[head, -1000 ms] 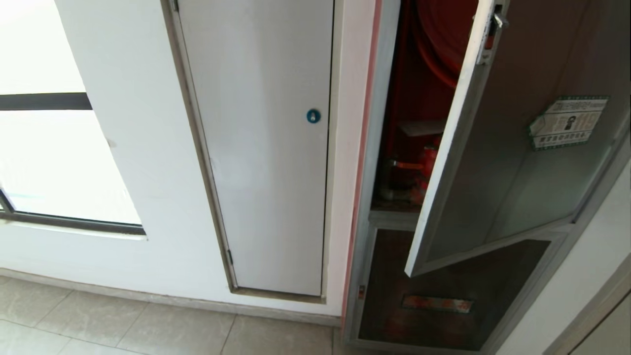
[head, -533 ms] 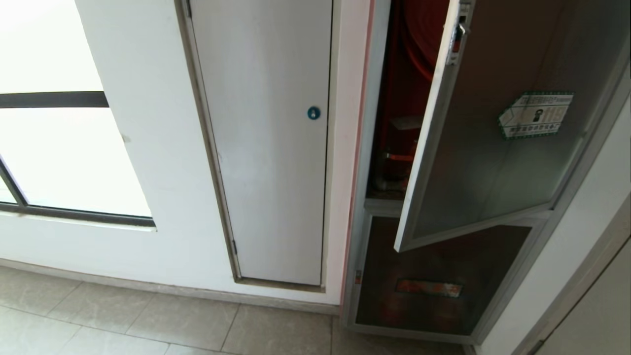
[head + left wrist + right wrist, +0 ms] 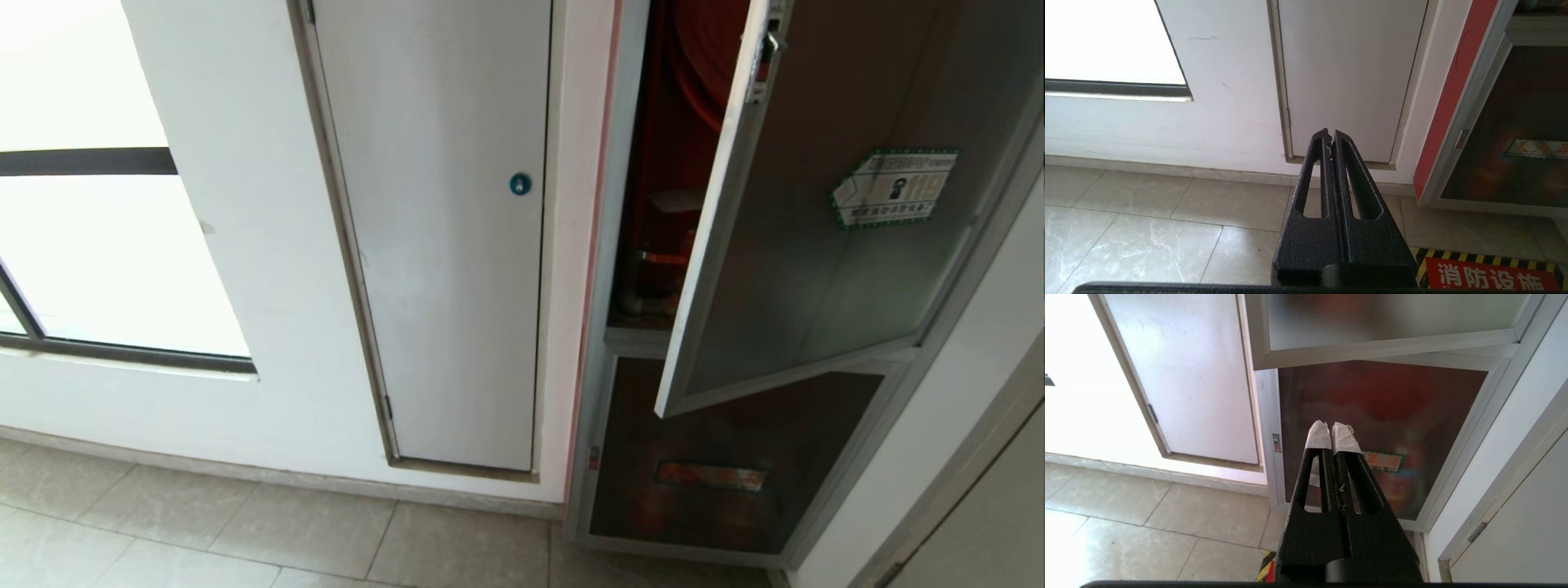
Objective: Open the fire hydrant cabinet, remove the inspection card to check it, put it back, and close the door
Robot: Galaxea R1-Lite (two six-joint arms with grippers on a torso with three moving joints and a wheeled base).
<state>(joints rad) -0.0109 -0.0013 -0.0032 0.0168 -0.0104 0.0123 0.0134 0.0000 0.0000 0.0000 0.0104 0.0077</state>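
Observation:
The fire hydrant cabinet [image 3: 611, 245] stands at the right of the head view with its red inside showing. Its door [image 3: 816, 261], dark glass in a silver frame with a green-bordered sticker [image 3: 894, 186], hangs partly open. In the gap I see the red hose reel [image 3: 700, 57], the red valve [image 3: 671, 263] and the pale inspection card [image 3: 676, 201] lying flat above the valve. My left gripper [image 3: 1329, 136] is shut and empty, low before the wall. My right gripper [image 3: 1331, 429], tips wrapped in white tape, is shut and empty under the door's lower edge [image 3: 1384, 347]. Neither arm appears in the head view.
A plain pale grey panel with a blue round lock [image 3: 520, 184] is left of the cabinet, and a bright window [image 3: 98, 253] lies further left. A dark lower panel with a small red-lettered label [image 3: 710, 475] sits under the door. A red floor sign [image 3: 1490, 274] with yellow-black stripes lies nearby.
The whole head picture has shifted and turned, so the camera moved: the cabinet now sits a little further left and higher. The door stays ajar about as before.

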